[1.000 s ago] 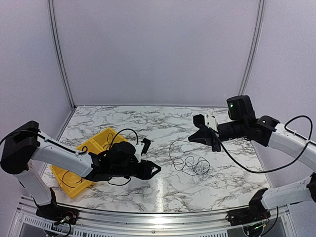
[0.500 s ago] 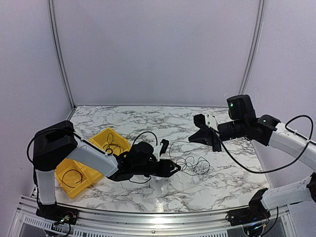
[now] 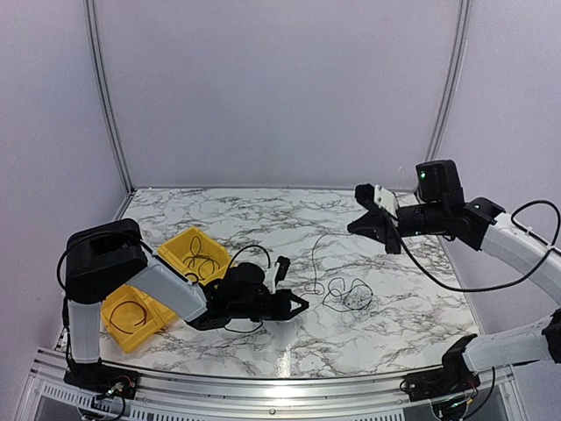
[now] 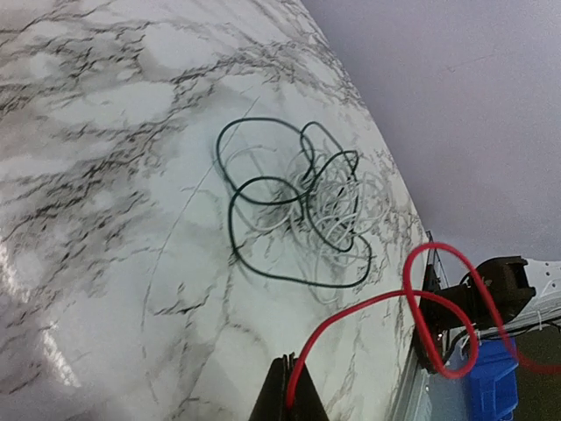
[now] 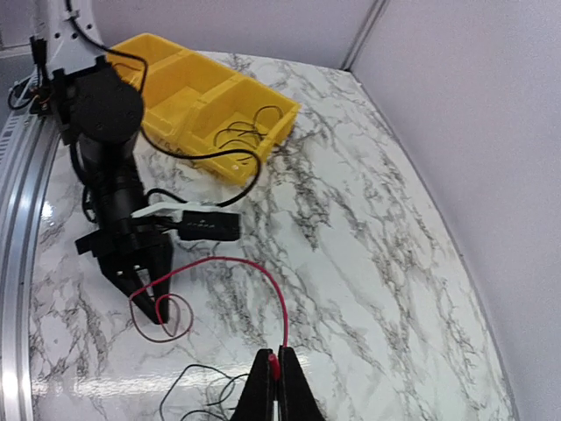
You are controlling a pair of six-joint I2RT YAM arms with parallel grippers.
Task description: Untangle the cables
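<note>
Since a second ago, the left tool [image 3: 296,304] has swung from beside the yellow plastic compartment bin [image 3: 210,243] out toward the middle of the white marble-patterned tabletop [image 3: 263,219], and its jaws have come together. The right tool [image 3: 354,230] has lifted slightly up and to the right.

From above, a thin red wire [image 3: 314,263], dark at this distance, runs from the right tool down toward the left tool. A tangle of thin black and pale grey cables [image 3: 349,296] lies on the tabletop just right of the left tool.

Left wrist view: the jaws are clamped on the red wire, which loops off to the right. The tangle lies ahead on the marble, apart from the tool.

Right wrist view: the jaws are clamped on the red wire, which arcs down to a small loop at the left tool. Beyond it, the bin holds black cable loops [image 5: 248,132].
</note>
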